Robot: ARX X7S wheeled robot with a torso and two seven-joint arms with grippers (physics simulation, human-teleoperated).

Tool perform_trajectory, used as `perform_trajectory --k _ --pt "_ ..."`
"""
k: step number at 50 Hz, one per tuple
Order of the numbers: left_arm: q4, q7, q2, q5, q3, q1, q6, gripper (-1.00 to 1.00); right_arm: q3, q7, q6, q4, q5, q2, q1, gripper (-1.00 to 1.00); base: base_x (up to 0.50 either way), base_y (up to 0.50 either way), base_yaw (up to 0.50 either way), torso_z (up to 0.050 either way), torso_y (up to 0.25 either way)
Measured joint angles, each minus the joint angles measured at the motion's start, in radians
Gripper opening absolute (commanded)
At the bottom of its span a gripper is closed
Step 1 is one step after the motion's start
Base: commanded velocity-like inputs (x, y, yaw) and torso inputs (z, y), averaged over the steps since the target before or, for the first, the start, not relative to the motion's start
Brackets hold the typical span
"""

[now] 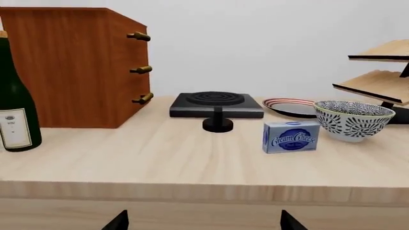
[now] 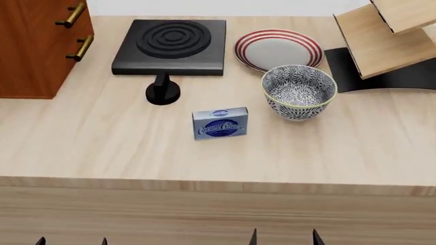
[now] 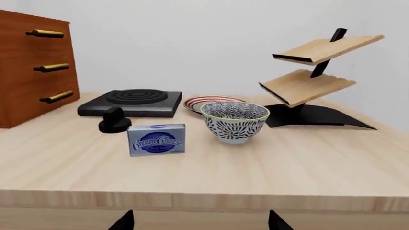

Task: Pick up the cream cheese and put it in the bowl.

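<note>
1. The scene is a pale wooden counter (image 2: 102, 148) against a plain white wall. Both arms are held back short of its near edge.
2. Nearest are the grippers. Only dark fingertips show at the bottom edge of each view. The left gripper (image 2: 71, 241) and right gripper (image 2: 283, 237) both have their tips set well apart, so they appear open, and neither holds anything.
3. The cream cheese (image 2: 219, 123) stands on edge near the middle of the counter, its label facing the robot. It is apart from everything else. Standing narrow and upright, it could tip over backward if a finger touches its face before the jaws close.
4. The bowl (image 2: 299, 92) sits near the box, to its right and slightly farther back. An approach from the right could clip its rim and push it.
5. A black knob (image 2: 163, 91) stands just behind and left of the box, in front of the burner (image 2: 171, 46). If the box is pushed back, it could slide against the knob.
6. Behind the bowl lies a plate (image 2: 278, 49). It is close enough that a late release could drop the box there instead.
7. A wine bottle (image 1: 14, 96) and cabinet (image 2: 34, 46) stand far left, and a tiered rack (image 2: 381, 35) far right. None of them is in the path.
</note>
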Motion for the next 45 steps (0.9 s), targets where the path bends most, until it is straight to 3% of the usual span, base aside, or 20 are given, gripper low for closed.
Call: perform_trajectory --k 16,45 --pt "0.012 -0.017 -0.014 -0.01 0.018 0.005 0.001 1.0 -0.008 0.017 -0.007 0.0 0.023 0.01 -0.001 1.0 0.02 -0.01 0.0 0.0 0.0" --pt "0.015 -0.039 -0.034 -0.021 0.046 0.004 0.01 1.0 -0.025 0.035 -0.032 0.022 0.054 0.028 0.006 1.0 0.25 -0.15 0.0 0.0 0.0"
